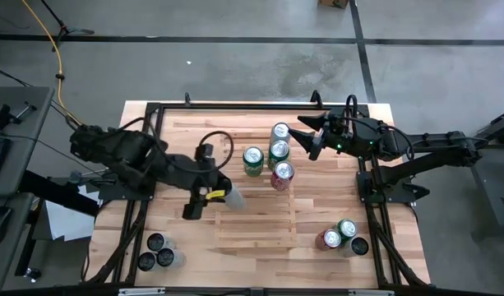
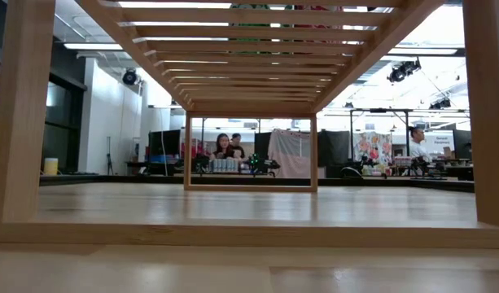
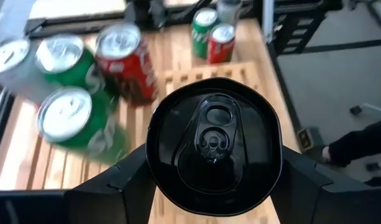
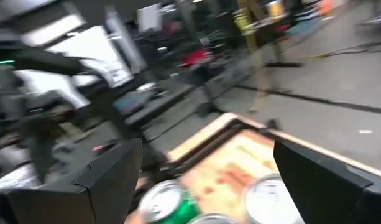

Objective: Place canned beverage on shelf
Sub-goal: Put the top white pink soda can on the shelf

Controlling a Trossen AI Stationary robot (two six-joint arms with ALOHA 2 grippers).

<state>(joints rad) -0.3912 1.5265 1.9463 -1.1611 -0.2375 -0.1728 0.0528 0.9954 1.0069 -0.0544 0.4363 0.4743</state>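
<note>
Wooden shelf below — left gripper clamps black can; right gripper spread.

The worktop is pale butcher-block wood with a smooth, faintly satin face that takes soft reflections in the low view. The shelf is light, unpainted wooden slats, matt and even. The black can in the left gripper has a glossy dark metal lid with bright glints around its rim. The green cans and the red can are shiny printed metal with bare silvery tops. The gripper's fingers look like matt black plastic. The floor is dull grey concrete, mottled and scuffed.
</note>
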